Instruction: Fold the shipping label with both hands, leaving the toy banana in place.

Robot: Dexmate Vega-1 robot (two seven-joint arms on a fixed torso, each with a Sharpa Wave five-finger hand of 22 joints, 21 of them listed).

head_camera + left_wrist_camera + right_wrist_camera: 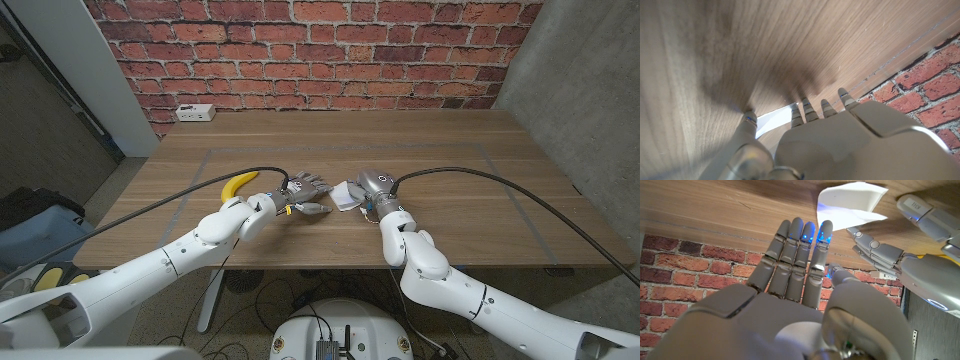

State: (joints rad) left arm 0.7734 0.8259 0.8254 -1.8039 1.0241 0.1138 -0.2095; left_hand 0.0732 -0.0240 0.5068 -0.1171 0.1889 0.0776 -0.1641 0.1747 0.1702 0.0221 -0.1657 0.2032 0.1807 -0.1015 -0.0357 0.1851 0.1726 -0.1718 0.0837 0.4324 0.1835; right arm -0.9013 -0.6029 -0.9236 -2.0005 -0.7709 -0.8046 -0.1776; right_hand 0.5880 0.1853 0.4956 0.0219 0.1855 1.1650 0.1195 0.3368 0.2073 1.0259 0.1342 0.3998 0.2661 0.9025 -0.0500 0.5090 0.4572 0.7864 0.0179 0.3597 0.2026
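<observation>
The white shipping label (347, 196) lies partly bent at the table's front middle, between my two hands. In the right wrist view one flap of the label (850, 202) stands up off the wood. My left hand (303, 191) reaches in from the left. Its fingertips (799, 111) are at the label's (772, 121) edge; its thumb is spread apart, clear of the label. My right hand (374, 186) stands just right of the label, its fingers (799, 242) bent down at the knuckles and together, holding nothing. The yellow toy banana (238, 185) lies left of my left hand, apart from it.
A white power strip (195, 113) sits at the far left of the table by the brick wall. Tape lines mark a rectangle on the wood (500, 170). The table's front edge runs close under both forearms.
</observation>
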